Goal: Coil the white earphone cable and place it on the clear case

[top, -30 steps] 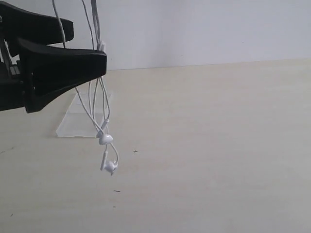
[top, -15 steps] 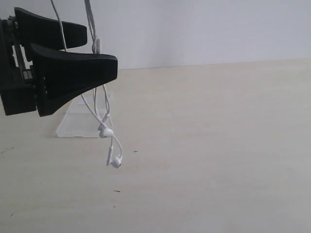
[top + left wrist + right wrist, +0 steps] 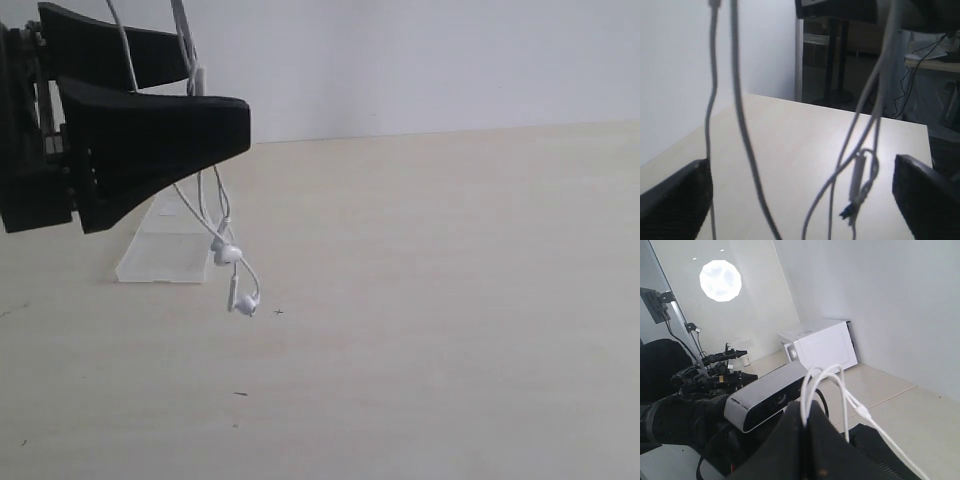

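The white earphone cable [image 3: 222,215] hangs in several strands from above the exterior view. Its two earbuds [image 3: 229,254] dangle well above the table, beside the clear case [image 3: 160,255], which lies flat at the left. My left gripper [image 3: 215,95] is open, its black fingers [image 3: 150,135] spread on either side of the hanging strands. In the left wrist view the strands and the inline remote [image 3: 857,175] hang between the fingers [image 3: 675,200] without touching them. My right gripper [image 3: 804,412], out of the exterior view, is shut on looped cable [image 3: 822,375].
The pale wooden table [image 3: 430,300] stretches to the right and front of the case. A white wall [image 3: 430,60] rises behind it. The right wrist view shows a grey camera bar [image 3: 765,392] and a white microwave [image 3: 822,342] in the room beyond.
My left gripper has moved right around the hanging strands. The earbuds have risen and swung right, closer to the case's near corner.
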{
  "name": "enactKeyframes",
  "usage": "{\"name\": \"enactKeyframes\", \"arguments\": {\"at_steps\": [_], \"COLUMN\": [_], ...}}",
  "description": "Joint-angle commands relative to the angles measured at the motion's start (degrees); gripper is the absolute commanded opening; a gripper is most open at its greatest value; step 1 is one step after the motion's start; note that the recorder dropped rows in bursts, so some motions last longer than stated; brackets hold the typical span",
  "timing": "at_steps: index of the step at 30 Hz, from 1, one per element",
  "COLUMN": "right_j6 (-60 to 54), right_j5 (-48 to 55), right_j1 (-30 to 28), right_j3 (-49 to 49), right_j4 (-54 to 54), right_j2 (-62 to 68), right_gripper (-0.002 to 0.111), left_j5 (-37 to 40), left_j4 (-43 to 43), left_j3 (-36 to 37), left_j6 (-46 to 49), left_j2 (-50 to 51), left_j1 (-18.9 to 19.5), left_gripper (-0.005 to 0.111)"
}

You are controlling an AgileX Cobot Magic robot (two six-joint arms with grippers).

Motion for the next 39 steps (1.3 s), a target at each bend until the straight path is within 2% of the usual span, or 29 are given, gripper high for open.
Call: {"name": "enactKeyframes", "arguments": {"at_steps": [1, 7, 11, 18, 23, 33, 39], "right_j6": [-0.6, -0.4, -0.2, -0.5, -0.2, -0.2, -1.7], "right_j5": [-1.4, -3.3, 1.0, -1.8, -3.3, -2.4, -2.8], "right_j1": [0.0, 0.0, 0.0, 0.0, 0.0, 0.0, 0.0], "right_j3": [-0.4, -0.4, -0.4, -0.4, -0.4, -0.4, -0.4], "right_j4": [0.7, 0.9, -1.1, -0.1, 0.1, 0.0, 1.6], "right_j2": [0.1, 0.1, 0.1, 0.1, 0.1, 0.1, 0.1], "right_gripper": [0.000, 0.000, 0.000, 0.000, 0.000, 0.000, 0.000], "left_j5": [2.1, 1.7, -0.6, 1.5, -1.0, -1.3, 2.8], "left_j4": [-1.0, -1.0, -1.0, -1.0, -1.0, -1.0, -1.0], "left_j3": [0.2, 0.2, 0.2, 0.0, 0.0, 0.0, 0.0], "left_j6": [2.2, 2.9, 3.3, 4.5, 4.5, 5.8, 6.0], "left_j2": [0.4, 2.3, 0.7, 1.4, 2.2, 2.0, 2.4], "left_j1": [-0.3, -0.3, -0.3, -0.3, -0.3, -0.3, -0.3], "left_gripper": [0.093, 0.093, 0.093, 0.093, 0.093, 0.093, 0.093]}}
